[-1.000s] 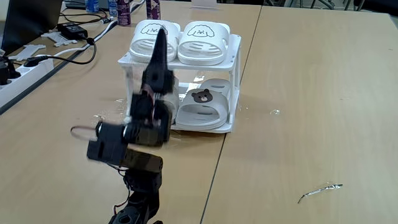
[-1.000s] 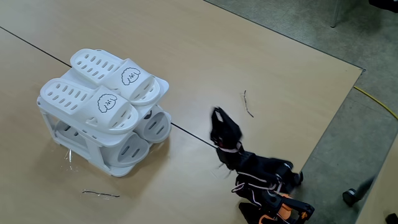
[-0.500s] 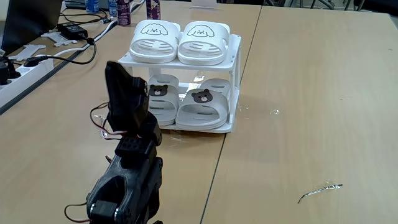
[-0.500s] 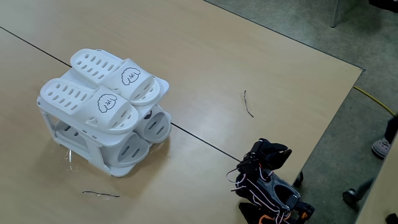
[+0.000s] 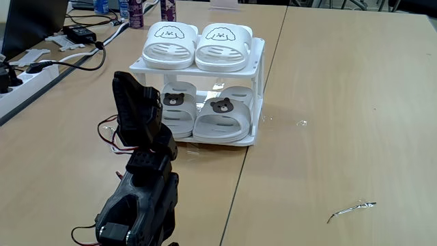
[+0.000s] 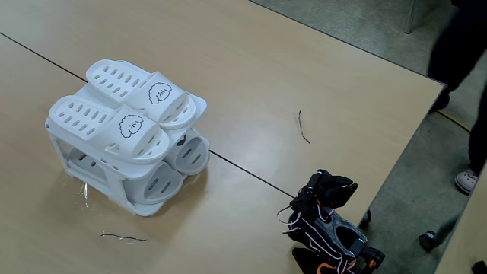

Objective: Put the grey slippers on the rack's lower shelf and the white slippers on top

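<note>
Both white slippers (image 5: 169, 42) (image 6: 148, 95) with puppy faces lie side by side on the slatted top of the rack (image 5: 259, 75) (image 6: 55, 135). Under them the grey slippers (image 5: 220, 116) (image 6: 190, 156) with bear faces rest on the lower shelf (image 5: 250, 141). My gripper (image 5: 128, 85) (image 6: 333, 186) is folded back over the arm's base, well away from the rack. Its jaws look shut with nothing in them.
In a fixed view, a power strip (image 5: 27, 75), cables and bottles (image 5: 135, 12) sit at the far left. Thin wire scraps (image 5: 351, 208) (image 6: 303, 126) lie on the wooden table. In a fixed view, a person's legs (image 6: 466, 53) stand past the table's right edge.
The arm pulled back from the rack and folded down over its base, then stayed still. A person has stepped into the right of a fixed view.
</note>
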Motion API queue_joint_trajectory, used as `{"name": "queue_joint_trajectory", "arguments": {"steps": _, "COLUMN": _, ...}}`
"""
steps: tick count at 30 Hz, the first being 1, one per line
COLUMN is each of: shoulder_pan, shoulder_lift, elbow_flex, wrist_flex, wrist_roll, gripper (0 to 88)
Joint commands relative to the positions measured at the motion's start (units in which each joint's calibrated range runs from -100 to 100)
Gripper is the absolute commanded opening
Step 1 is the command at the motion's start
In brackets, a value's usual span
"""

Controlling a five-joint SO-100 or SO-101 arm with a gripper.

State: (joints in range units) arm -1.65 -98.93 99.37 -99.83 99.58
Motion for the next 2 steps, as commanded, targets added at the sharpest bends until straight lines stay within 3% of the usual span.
{"name": "queue_joint_trajectory", "arguments": {"steps": 1, "shoulder_pan": -0.16, "shoulder_lift": 0.11, "elbow_flex": 0.45, "wrist_flex": 0.26, "wrist_roll": 0.42, "gripper": 0.7}}
{"name": "queue_joint_trajectory", "arguments": {"steps": 2, "shoulder_pan": -0.16, "shoulder_lift": 0.11, "elbow_flex": 0.45, "wrist_flex": 0.26, "wrist_roll": 0.42, "gripper": 0.7}}
